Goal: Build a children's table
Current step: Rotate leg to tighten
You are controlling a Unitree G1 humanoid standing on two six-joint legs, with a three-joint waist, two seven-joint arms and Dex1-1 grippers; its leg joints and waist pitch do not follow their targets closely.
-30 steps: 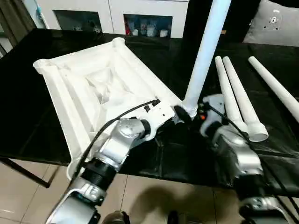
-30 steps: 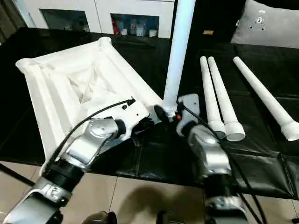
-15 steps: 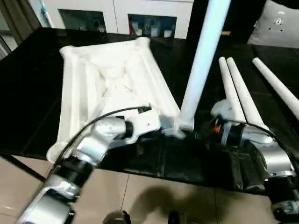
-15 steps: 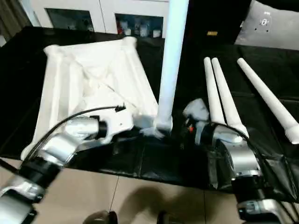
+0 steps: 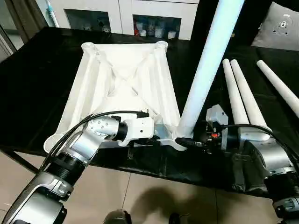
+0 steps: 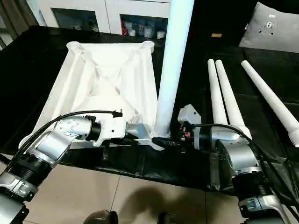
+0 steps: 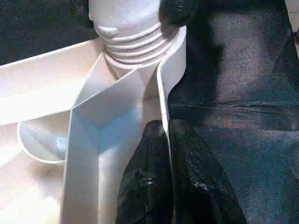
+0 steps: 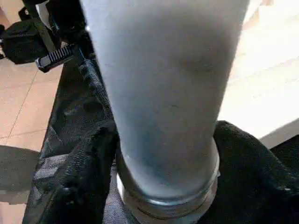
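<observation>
White tabletop [image 5: 126, 88] lying ribbed side up on the black-covered work table [image 5: 37, 70], near edge at the table's front edge, far corner sockets toward the cabinet [image 5: 140, 14] at the back. One leg [image 5: 210, 60] standing nearly upright, tilted slightly, in the tabletop's near right corner socket [image 7: 173, 70]; threaded collar [image 7: 133, 39] partly seated, several threads showing above the socket rim. Right gripper [image 8: 163, 154] clamped around the base of that leg, black fingers [image 8: 79, 172] on either side just above the collar. Left gripper [image 7: 163, 154] pinched onto the tabletop's rim wall beside the same socket, one finger [image 7: 145, 182] inside the rim, the other outside. Two spare legs [image 5: 240, 93] lying side by side, touching, toward the table's right side, wide ends to the front edge. Another leg [image 5: 280, 86] lying apart, nearer the right edge.
</observation>
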